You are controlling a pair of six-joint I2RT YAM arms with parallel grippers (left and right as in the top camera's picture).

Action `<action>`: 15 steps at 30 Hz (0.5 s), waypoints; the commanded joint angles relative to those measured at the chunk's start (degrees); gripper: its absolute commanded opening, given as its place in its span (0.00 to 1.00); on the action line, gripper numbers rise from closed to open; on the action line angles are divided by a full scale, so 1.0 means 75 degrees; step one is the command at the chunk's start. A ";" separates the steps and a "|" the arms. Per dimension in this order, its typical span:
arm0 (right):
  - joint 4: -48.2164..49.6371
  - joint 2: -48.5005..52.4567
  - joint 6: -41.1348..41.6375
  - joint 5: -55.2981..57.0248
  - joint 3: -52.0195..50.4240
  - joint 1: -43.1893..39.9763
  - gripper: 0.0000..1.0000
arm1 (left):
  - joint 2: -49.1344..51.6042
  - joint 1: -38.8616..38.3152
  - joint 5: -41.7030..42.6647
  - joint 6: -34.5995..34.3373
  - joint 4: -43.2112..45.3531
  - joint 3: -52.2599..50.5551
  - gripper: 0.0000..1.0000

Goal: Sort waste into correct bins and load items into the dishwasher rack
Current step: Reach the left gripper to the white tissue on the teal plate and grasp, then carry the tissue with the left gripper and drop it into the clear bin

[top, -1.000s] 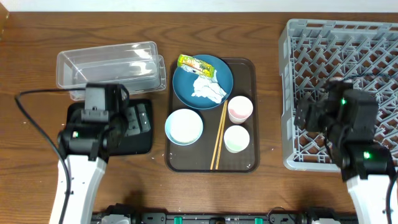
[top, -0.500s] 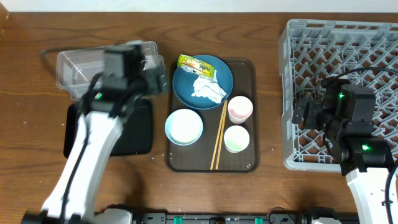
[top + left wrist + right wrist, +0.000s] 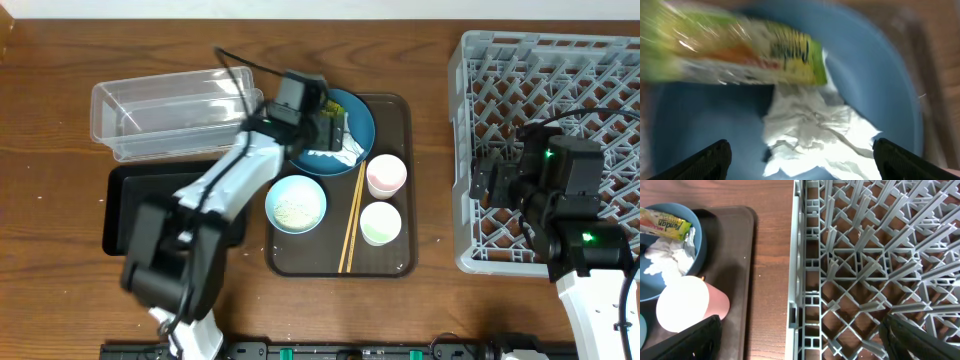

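Observation:
My left gripper is open and hovers low over the dark-blue plate. In the left wrist view its fingers straddle the crumpled white tissue. The yellow-green wrapper lies just beyond it on the plate. The pale-blue bowl, pink cup, white cup and chopsticks sit on the brown tray. Rice grains are visible in the pale-blue bowl. My right gripper is open and empty over the left edge of the grey rack.
The clear tub stands at the back left, with the black tray in front of it. The brown serving tray lies mid-table. The right wrist view shows the pink cup and bare wood between tray and rack.
My left arm has swung from above the black tray, past the clear tub, to the dark-blue plate. The right arm has shifted slightly and then held still.

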 commanded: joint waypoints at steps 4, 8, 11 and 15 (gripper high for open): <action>0.0012 -0.0017 -0.0090 -0.0166 0.0181 0.0114 0.99 | 0.0778 -0.0192 0.0044 0.0017 0.0102 0.0114 0.92; 0.0012 -0.0017 -0.0090 -0.0166 0.0184 0.0114 0.99 | 0.0968 -0.0224 0.0041 0.0020 0.0102 0.0114 0.69; 0.0012 -0.0017 -0.0090 -0.0166 0.0184 0.0114 0.99 | 0.0944 -0.0224 0.0044 0.0017 0.0131 0.0114 0.34; 0.0006 -0.0020 -0.0090 -0.0163 0.0184 0.0114 0.99 | 0.0764 -0.0224 0.0044 0.0017 0.0038 0.0114 0.14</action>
